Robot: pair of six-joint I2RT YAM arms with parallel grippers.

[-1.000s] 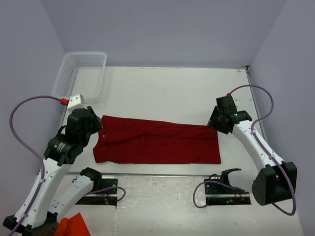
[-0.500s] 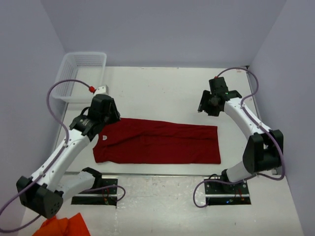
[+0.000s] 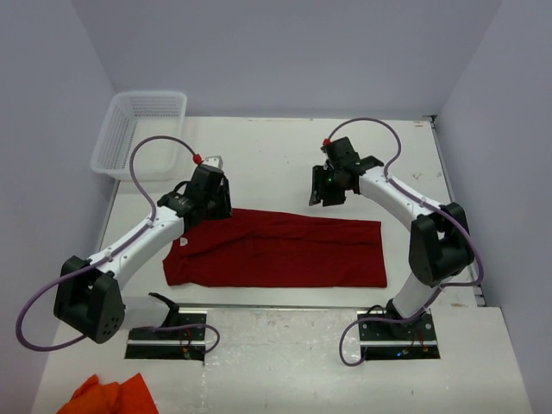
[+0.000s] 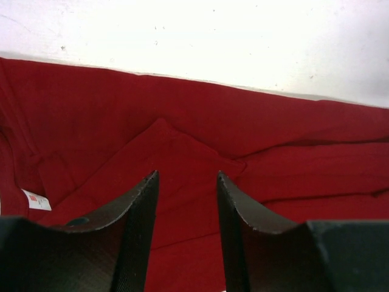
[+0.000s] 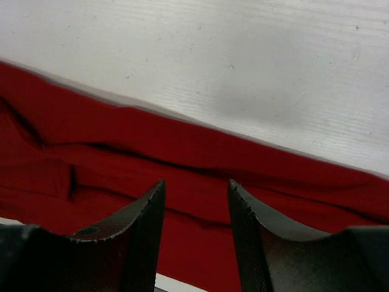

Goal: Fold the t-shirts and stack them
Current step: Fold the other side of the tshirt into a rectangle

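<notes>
The left gripper [image 4: 186, 177] hangs over the neck end of the t-shirt [image 3: 276, 250], its jaws parted and nothing between them; the cloth shows through the gap, untouched as far as the wrist view tells. The shirt looks light, soft and limp; it likely sags wherever it is not held and bends at any line, so one pinch would leave the rest trailing. A good hold, judging by how it lies, is on the far long edge near each end, one gripper at each, pinching through all layers so the upper flaps do not slide off the lower ones; the weave seems matte and should not slip from the fingers.

It is dark crimson; it lies flat on the white table [image 3: 276, 155], just in front of the arm bases, folded into a long band running left to right. The small white neck label [image 4: 35, 199] sits at the left end; a pointed flap, probably a sleeve turned in, lies on top beside it; shallow creases run along the length; the right end is cut square.

The right gripper [image 5: 196, 185] hovers just past the far edge, right of the middle, jaws likewise spread and empty.
</notes>
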